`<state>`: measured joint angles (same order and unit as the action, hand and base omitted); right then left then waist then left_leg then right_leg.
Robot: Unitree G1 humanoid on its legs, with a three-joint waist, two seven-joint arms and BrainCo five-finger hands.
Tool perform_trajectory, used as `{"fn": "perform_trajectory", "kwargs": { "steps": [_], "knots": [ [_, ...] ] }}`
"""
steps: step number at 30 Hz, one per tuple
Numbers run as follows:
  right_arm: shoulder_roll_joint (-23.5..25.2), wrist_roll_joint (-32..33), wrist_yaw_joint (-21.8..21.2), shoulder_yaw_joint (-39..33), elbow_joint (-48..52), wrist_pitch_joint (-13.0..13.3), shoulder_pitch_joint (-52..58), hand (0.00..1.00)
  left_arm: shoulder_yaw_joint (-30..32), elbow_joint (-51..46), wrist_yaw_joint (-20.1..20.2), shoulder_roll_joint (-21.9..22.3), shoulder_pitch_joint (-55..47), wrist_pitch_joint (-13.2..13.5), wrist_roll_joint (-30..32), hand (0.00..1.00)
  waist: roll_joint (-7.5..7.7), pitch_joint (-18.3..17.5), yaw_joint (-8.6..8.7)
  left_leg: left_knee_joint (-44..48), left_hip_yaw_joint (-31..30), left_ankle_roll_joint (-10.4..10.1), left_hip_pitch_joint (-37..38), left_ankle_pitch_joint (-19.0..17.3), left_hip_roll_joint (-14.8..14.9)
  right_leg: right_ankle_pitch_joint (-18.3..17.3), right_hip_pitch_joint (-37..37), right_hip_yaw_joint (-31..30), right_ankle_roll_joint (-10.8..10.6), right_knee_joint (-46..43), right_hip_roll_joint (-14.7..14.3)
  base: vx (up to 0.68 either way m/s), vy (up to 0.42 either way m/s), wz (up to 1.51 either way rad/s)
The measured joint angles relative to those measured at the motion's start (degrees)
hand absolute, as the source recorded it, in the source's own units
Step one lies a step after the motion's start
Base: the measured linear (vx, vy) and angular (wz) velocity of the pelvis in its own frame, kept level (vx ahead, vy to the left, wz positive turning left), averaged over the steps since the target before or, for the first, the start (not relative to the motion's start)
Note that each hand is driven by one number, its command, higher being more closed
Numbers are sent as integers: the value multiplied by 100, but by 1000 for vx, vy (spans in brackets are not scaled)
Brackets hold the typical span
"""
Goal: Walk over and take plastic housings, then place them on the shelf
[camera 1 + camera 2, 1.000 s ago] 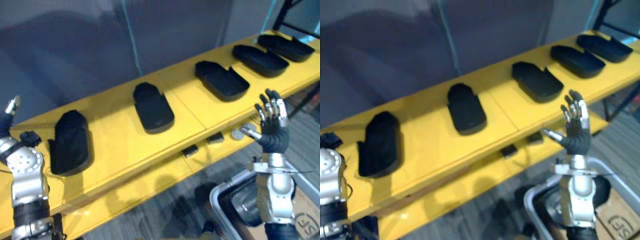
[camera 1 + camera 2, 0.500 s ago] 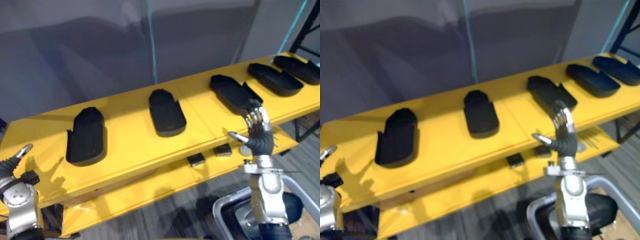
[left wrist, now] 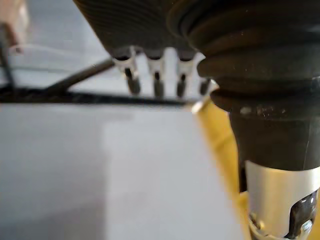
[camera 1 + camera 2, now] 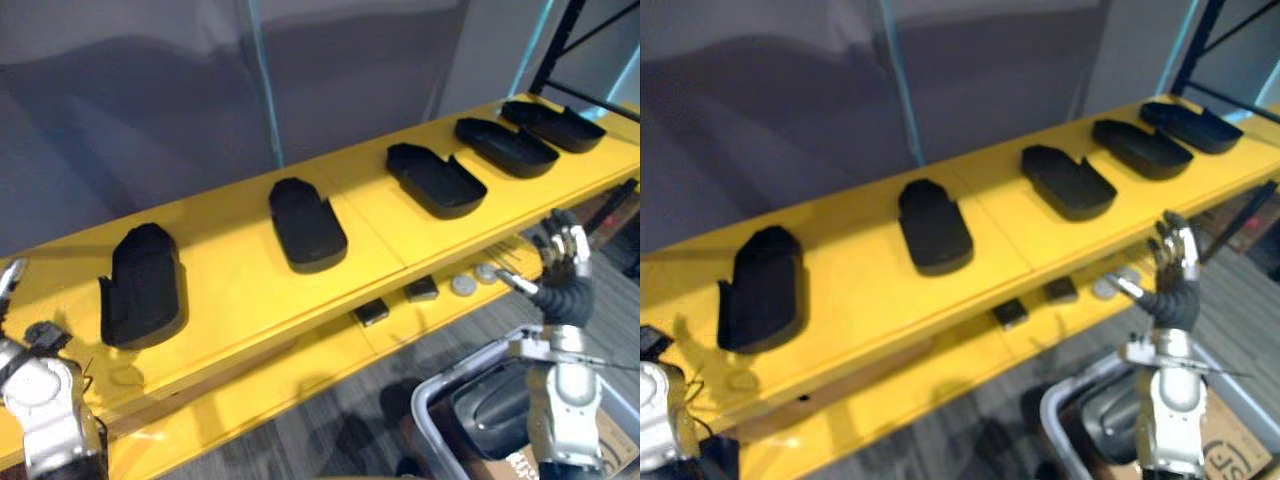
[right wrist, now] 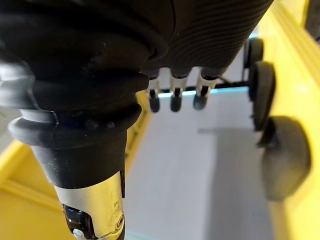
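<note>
Right hand (image 4: 560,272) is raised in front of the shelf edge. Its fingers (image 5: 172,98) are straight and loosely spread, with nothing in them. Left hand (image 3: 150,30) is up at the other end of the row, its fingers (image 3: 156,85) straight too and empty.

Five black plastic housings (image 4: 307,225) lie flat in one line on the yellow shelf (image 4: 235,285), each apart from the next and none touching a hand.
- Third housing (image 4: 435,180): up and beyond the right fingertips, the closest to them.
- Two more: farther out past those fingertips.
- End housing (image 4: 143,285): near the left fingers, on their inner side.

The even gaps look deliberate. Each piece likely gets room for a hand to come down and let go without nudging its neighbour.

Small parts (image 4: 462,285) sit on the lower ledge (image 4: 300,365), just ahead of the right fingertips. Below those fingers is a grey bin (image 4: 440,385) with a dark shape inside. It may be the housing supply, but I cannot tell.

Judgement: both hands are free, so the next step is a pick-up, probably downward. The risk is brushing the ledge parts on the way.
</note>
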<state>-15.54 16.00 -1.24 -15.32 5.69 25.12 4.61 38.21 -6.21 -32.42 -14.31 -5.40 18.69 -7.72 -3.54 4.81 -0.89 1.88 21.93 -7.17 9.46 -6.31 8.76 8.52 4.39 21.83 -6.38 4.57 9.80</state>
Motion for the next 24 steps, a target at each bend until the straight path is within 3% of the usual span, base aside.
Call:
{"fn": "perform_trajectory", "kwargs": {
  "steps": [4,7,12,17,19,24],
  "knots": [
    [97,-8,-2,40,21,-28,13,0,27,-11,180,192,-388,-117,187,0,3,-10,-155,-27,-102,-7,55,4,0,-16,141,94,13,2,16,-43,1,18],
    [117,-110,-10,106,10,-36,12,0,202,74,420,153,-434,-173,176,0,15,-7,-162,-56,-129,3,54,18,-3,-43,154,134,35,3,24,-53,-7,6],
    [10,-109,-18,165,-151,-136,13,0,67,1372,379,-507,-226,-240,184,0,17,-5,15,-156,-73,-70,40,132,8,-60,44,69,67,2,-15,-21,-5,-7],
    [-253,-105,-33,300,-254,-286,50,0,-436,2678,402,-1264,374,-617,180,0,39,7,114,-130,95,-75,-53,134,-5,5,-187,-136,33,1,-30,0,15,-19],
    [-382,-100,-64,320,-263,-293,39,0,-785,3340,586,-1577,792,-835,139,0,53,77,186,-106,143,-73,-179,135,-25,33,-346,-193,29,-1,-10,1,17,-13],
    [-641,-98,-127,312,-399,-300,-216,0,-1030,4186,876,-1731,1542,-1260,-160,0,100,434,321,100,380,-48,-364,115,-31,60,-696,-498,47,-163,20,-21,10,-26]
  ]
}}
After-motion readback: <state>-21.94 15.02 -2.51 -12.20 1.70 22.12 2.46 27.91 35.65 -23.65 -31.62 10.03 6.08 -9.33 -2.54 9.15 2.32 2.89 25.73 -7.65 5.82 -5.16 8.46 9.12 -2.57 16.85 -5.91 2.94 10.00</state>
